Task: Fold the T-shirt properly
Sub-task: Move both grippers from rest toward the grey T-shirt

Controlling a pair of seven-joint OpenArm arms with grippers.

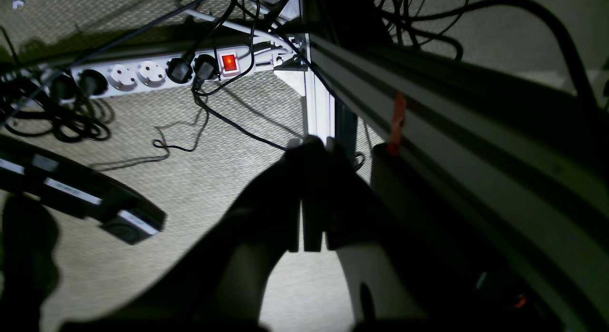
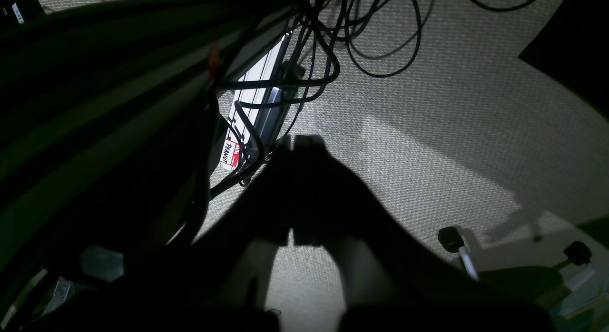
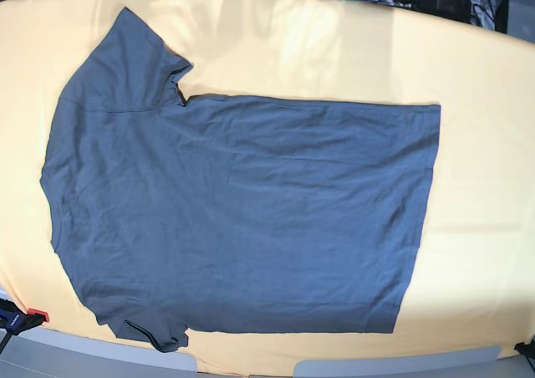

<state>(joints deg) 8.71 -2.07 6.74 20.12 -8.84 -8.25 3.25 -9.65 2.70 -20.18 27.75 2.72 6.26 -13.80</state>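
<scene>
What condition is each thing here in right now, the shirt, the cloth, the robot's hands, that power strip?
T-shirt: spread flat, unfolded.
Tablecloth: spread under the shirt.
Left gripper: shut, empty, beside the table.
Right gripper: shut, empty, above the floor.
Power strip: switch lit red.

left gripper [image 1: 311,146] jaws closed, right gripper [image 2: 302,144] likewise

Base view: overhead, straight down on the yellow-orange tablecloth [image 3: 485,186], T-shirt [image 3: 242,219] filling most of the frame. Left wrist view: aimed down past the table edge at carpeted floor [image 1: 200,189], close behind the dark left gripper [image 1: 311,146]. Right wrist view: likewise floorward, behind the right gripper [image 2: 304,141]. Shared by both wrist views: carpet, cables, table frame.
</scene>
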